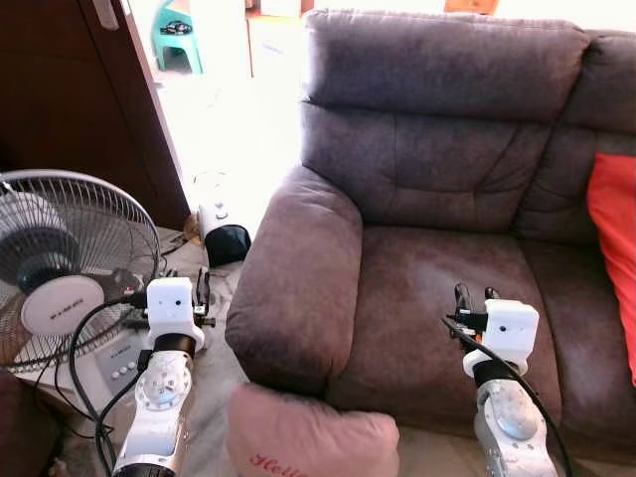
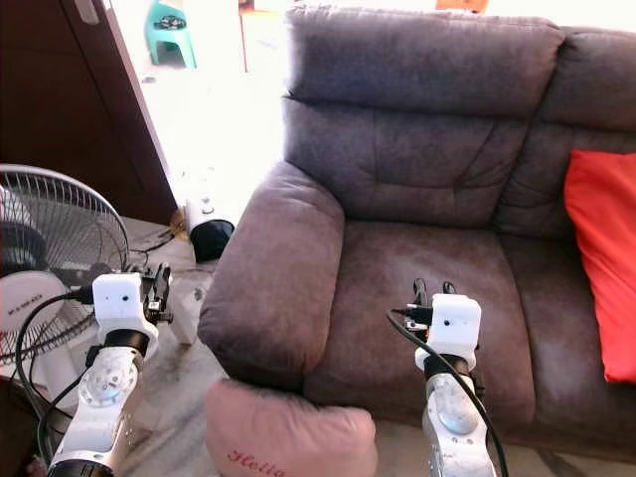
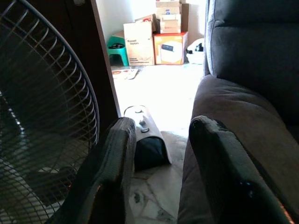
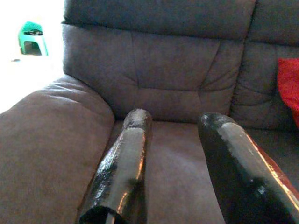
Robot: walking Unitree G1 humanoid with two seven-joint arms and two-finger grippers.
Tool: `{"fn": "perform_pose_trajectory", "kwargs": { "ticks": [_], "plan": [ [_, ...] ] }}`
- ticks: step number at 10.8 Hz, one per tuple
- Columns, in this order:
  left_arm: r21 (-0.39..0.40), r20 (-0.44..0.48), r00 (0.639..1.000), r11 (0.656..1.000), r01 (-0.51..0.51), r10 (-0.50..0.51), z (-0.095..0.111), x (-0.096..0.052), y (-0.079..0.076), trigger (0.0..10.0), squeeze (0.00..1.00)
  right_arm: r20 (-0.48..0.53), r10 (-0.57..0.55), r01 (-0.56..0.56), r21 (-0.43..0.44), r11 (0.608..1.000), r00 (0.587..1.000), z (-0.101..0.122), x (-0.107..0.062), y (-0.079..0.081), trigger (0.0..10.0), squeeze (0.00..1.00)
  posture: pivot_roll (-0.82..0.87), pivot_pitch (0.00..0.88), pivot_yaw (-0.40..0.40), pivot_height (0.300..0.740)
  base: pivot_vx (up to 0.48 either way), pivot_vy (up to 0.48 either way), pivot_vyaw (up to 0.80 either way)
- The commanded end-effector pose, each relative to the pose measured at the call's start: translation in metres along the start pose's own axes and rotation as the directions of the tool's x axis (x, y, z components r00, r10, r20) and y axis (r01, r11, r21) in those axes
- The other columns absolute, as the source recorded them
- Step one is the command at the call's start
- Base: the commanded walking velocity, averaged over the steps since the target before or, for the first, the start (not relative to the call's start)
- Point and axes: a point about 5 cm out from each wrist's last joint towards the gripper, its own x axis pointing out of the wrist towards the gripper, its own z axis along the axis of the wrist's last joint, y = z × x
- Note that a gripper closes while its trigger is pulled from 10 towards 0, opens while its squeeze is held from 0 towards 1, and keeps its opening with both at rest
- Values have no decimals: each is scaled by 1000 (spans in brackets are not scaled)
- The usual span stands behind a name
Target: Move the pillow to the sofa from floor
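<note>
A pink pillow (image 1: 308, 435) with red lettering lies on the floor at the foot of the grey-brown sofa (image 1: 427, 179), just below its left armrest (image 1: 293, 278). My left gripper (image 1: 203, 290) is raised beside that armrest, open with nothing between its fingers (image 3: 117, 163). My right gripper (image 1: 475, 295) hovers over the sofa's seat cushion (image 1: 437, 288), also open and empty, its fingers (image 4: 131, 158) pointing at the backrest. The pillow sits between and below the two arms.
A standing fan (image 1: 65, 268) is close on my left, next to a dark wooden door (image 1: 79, 89). A small white and black appliance (image 1: 221, 234) sits on the floor past the armrest. A red cushion (image 1: 616, 238) rests on the sofa's right. Cardboard boxes (image 3: 154, 37) and a green stool (image 1: 179, 35) stand farther back.
</note>
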Motion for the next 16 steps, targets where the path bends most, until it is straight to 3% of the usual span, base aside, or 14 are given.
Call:
{"fn": "perform_pose_trajectory", "kwargs": {
  "ticks": [1,16],
  "plan": [
    [-14,-9,1000,1000,-9,9,-2,0,2,10000,0,7,0,0,1,1000,1000,3,-1,-1,10000,0,-9,0,-28,653,0,0,0],
    [-19,-1,1000,1000,-4,4,2,6,-1,10000,0,-20,22,-22,-12,1000,1000,4,1,0,10000,0,-18,25,-33,649,0,0,0]
  ]
}}
